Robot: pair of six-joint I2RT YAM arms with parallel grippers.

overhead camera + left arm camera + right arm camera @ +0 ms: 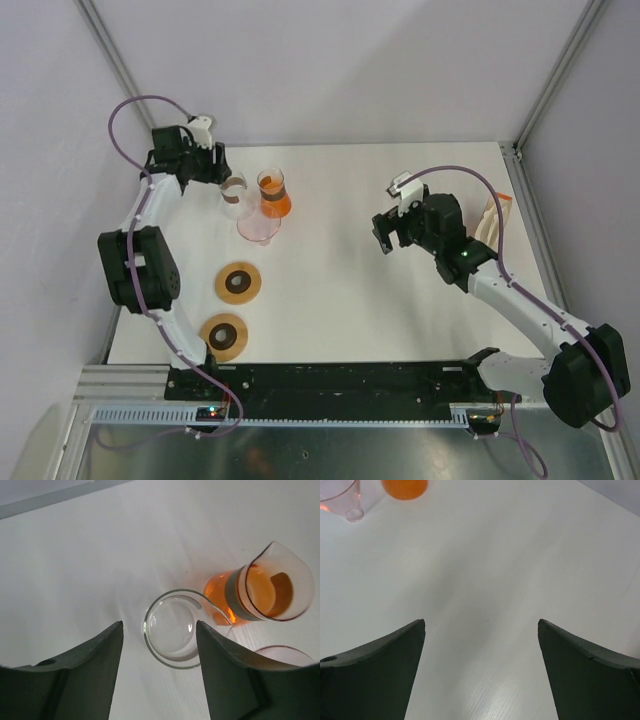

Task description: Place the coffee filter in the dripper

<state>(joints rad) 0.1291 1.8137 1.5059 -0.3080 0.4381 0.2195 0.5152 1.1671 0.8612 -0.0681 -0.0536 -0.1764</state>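
Observation:
The pink see-through dripper (258, 228) sits on the white table just in front of an orange glass carafe (273, 195). A clear glass cup (233, 195) stands left of the carafe. My left gripper (213, 168) is open and empty, hovering just behind the cup (175, 630), which lies ahead between the fingers. A beige paper coffee filter (492, 218) lies at the right edge, partly hidden by the right arm. My right gripper (386, 238) is open and empty above bare table at mid-right. The dripper (340, 500) shows far ahead of it.
Two brown wooden rings (239, 283) (224, 335) lie near the left arm's base. The carafe (260, 592) and the dripper's rim (285, 655) sit right of the cup. Frame posts stand at the back corners.

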